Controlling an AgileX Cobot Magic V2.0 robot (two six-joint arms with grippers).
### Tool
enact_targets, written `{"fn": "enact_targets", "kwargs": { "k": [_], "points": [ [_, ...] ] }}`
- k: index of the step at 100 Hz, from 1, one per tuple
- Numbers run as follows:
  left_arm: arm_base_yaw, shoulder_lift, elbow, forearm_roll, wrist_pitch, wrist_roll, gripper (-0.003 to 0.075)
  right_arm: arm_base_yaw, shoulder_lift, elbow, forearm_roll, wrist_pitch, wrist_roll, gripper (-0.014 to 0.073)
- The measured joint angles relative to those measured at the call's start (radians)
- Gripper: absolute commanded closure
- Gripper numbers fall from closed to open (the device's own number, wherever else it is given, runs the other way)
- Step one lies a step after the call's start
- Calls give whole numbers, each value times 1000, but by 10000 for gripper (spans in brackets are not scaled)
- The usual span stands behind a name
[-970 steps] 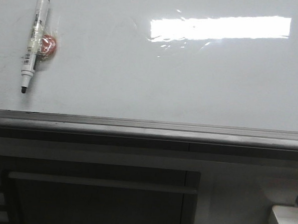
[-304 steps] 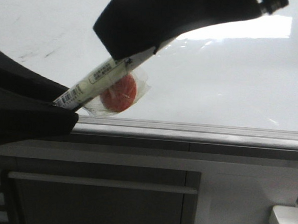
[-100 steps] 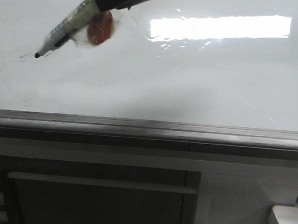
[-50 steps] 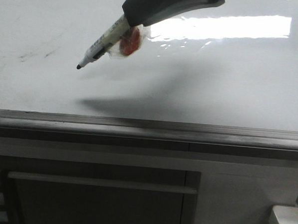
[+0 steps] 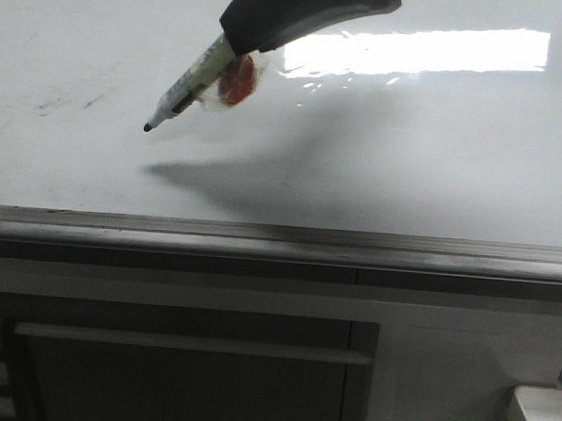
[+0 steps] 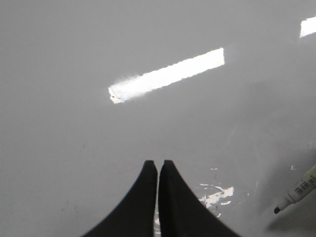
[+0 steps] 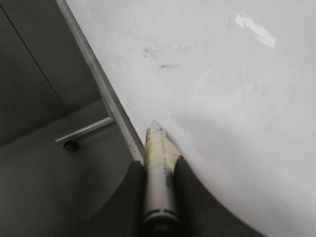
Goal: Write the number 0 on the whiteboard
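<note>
The whiteboard [image 5: 406, 160] is glossy white with a bright rectangular reflection and a grey rail [image 5: 355, 245] along its near edge. No number 0 shows on it, only faint grey smudges [image 5: 70, 100]. My right gripper [image 5: 235, 40] is shut on a white marker [image 5: 189, 85] with a red disc [image 5: 236, 81] taped to it. The black tip points down-left, just above or at the board; I cannot tell if it touches. The right wrist view shows the marker [image 7: 158, 148] between the fingers. My left gripper [image 6: 158, 165] is shut and empty over the board, with the marker tip [image 6: 298, 190] off to its side.
Below the rail is a dark cabinet front with a long horizontal handle [image 5: 194, 343]. A white object with a small red thing on it [image 5: 544, 413] sits at the lower right corner.
Over the last second the right gripper carried the marker right and down from the left smudges. Since half a second ago it has barely shifted, and its shadow is darker and nearer.
</note>
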Motion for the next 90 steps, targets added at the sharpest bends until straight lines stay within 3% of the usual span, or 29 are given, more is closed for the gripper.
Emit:
{"fn": "enact_targets", "kwargs": {
  "k": [90],
  "points": [
    [0, 0, -2, -12, 0, 0, 741, -94, 117, -245, -35, 8, 2, 649]
  ]
}}
